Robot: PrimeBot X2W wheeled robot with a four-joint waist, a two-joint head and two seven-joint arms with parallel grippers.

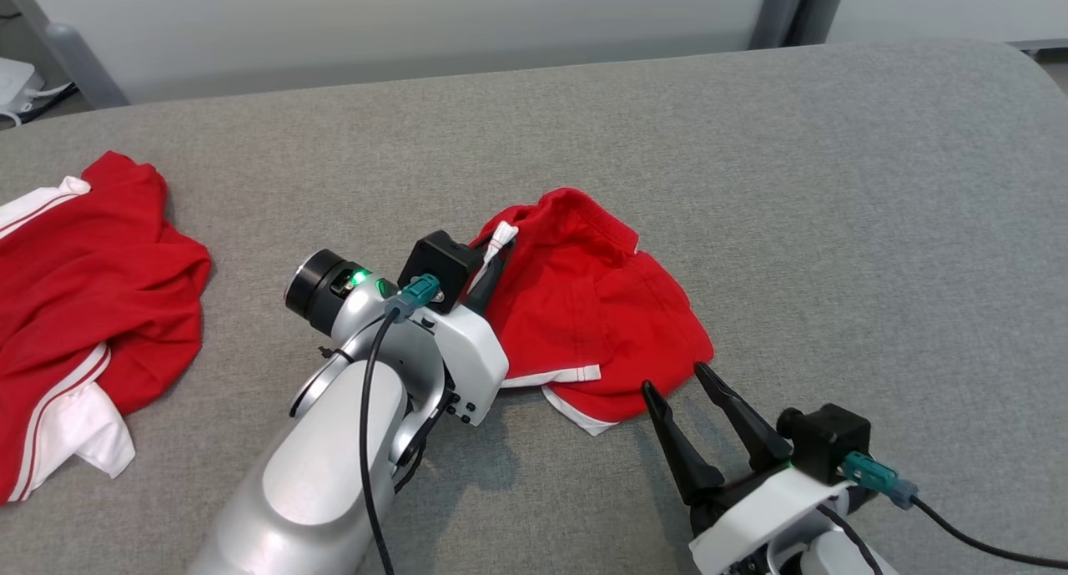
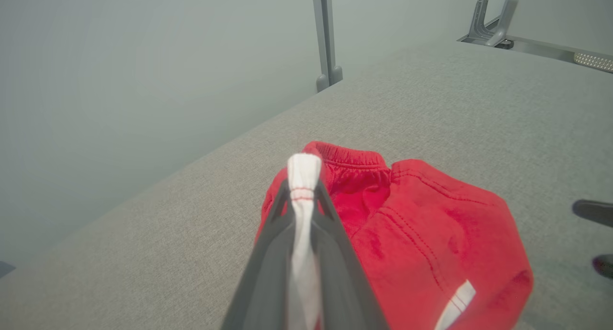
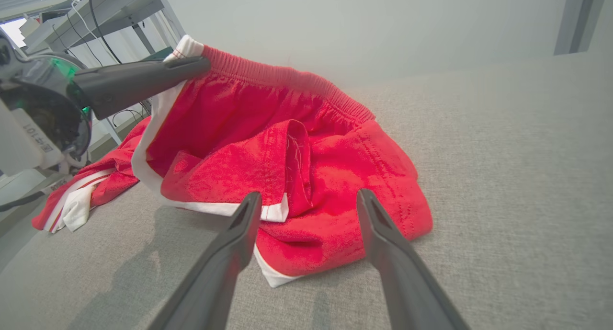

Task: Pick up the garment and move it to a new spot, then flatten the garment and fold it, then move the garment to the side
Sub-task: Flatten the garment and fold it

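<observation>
Left end effector tight on red shorts; right end effector agape

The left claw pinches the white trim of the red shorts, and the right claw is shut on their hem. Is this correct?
No. The right claw is open before the red shorts, holding nothing; the right wrist view shows it. The left claw does pinch the white trim.

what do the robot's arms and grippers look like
The left forearm is a glossy silver-grey tube, and both wrists have white housings. Each wrist carries a black camera block with a teal connector and a black cable. A green light glows on the left wrist. The left gripper and right gripper each have two long, dark, tapering fingers.
</observation>
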